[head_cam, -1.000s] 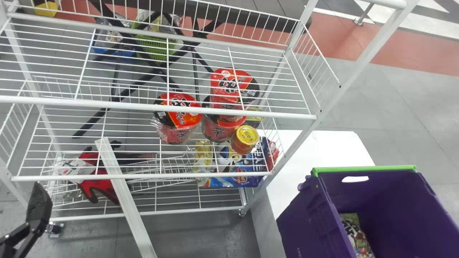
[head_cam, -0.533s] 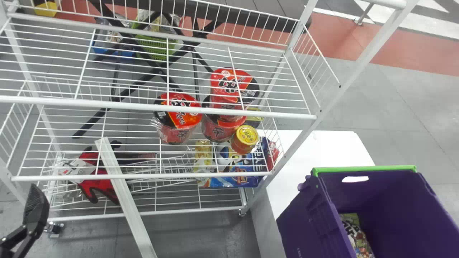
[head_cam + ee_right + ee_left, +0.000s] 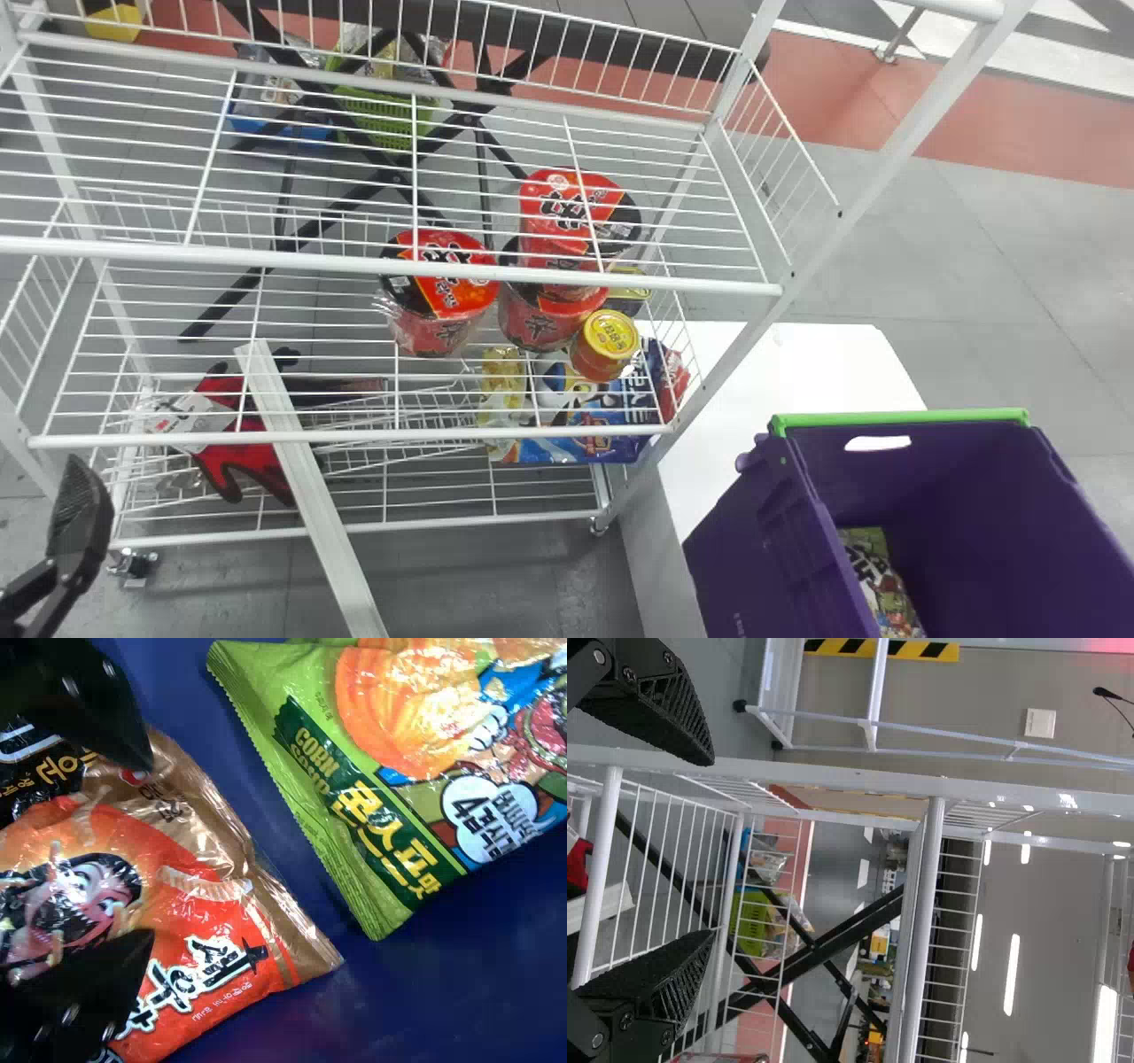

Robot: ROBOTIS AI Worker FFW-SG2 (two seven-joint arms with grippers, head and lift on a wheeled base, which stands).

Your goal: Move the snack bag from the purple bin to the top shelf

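Purple bin first: over its floor the right claw, nearer arm, is spread wide; orange bag, likely the target, lies under its tips, long axis aslant, green bag beyond.

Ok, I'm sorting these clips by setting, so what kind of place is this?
Probably a mock shop or a robot test area: a white wire rack holds red noodle cups, a purple bin has packaged food inside, and black-and-yellow hazard tape runs along the wall.
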